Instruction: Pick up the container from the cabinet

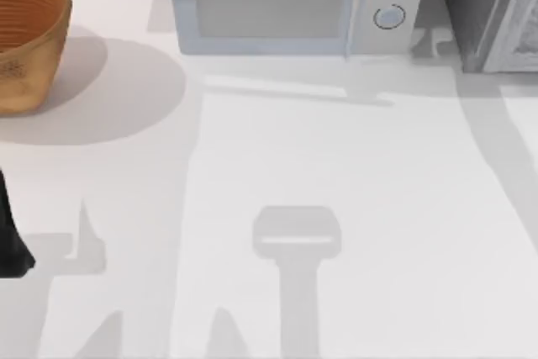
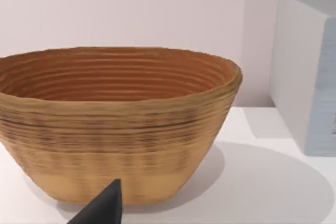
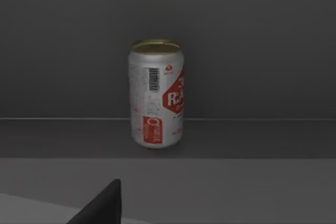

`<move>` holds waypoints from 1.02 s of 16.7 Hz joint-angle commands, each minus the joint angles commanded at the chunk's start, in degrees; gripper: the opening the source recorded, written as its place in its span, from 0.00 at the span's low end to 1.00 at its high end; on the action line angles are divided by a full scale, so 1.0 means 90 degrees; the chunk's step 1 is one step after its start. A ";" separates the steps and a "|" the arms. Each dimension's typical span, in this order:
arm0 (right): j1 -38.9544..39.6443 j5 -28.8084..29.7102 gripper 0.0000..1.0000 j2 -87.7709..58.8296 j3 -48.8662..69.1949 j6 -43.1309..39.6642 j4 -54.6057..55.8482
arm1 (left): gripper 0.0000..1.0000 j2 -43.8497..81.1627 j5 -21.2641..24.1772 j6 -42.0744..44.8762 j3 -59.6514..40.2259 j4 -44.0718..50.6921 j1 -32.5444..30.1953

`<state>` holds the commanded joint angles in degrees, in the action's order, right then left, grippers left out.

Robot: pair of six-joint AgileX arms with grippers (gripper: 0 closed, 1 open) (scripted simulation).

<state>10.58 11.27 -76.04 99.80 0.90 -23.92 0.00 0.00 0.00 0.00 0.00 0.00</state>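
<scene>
The can (image 3: 156, 94) stands upright on a shelf inside the dark cabinet (image 1: 492, 14), which sits just beside the microwave (image 1: 286, 2) at the table's back right. It is probably light, with thin slick metal walls that dent easily, so it is best taken around mid-body with a gentle squeeze. The right gripper (image 3: 102, 205) faces the can squarely from outside the cabinet, well short of it; only 1 dark fingertip shows, so I cannot tell its opening. The left arm (image 1: 10, 233) idles near the basket (image 2: 115, 124).
</scene>
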 joint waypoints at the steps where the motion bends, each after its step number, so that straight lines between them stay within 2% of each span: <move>1: 0.0000 0.0000 1.00 0.0000 0.0000 0.0000 0.0000 | 1.00 0.0000 0.0000 0.0000 0.0000 0.0000 0.0000; 5: 0.0005 0.0006 1.00 -0.0080 0.0037 -0.0007 0.0056 | 1.00 0.0000 0.0000 0.0000 0.0000 0.0000 0.0000; 13: 0.0319 0.0407 1.00 -0.1795 0.0895 -0.0007 0.0949 | 1.00 0.0000 0.0000 0.0000 0.0000 0.0000 0.0000; 17: 0.0365 0.0470 1.00 -0.2048 0.1007 -0.0005 0.1094 | 1.00 0.0000 0.0000 0.0000 0.0000 0.0000 0.0000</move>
<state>13.87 15.50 -94.48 108.86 0.85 -14.07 0.00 0.00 0.00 0.00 0.00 0.00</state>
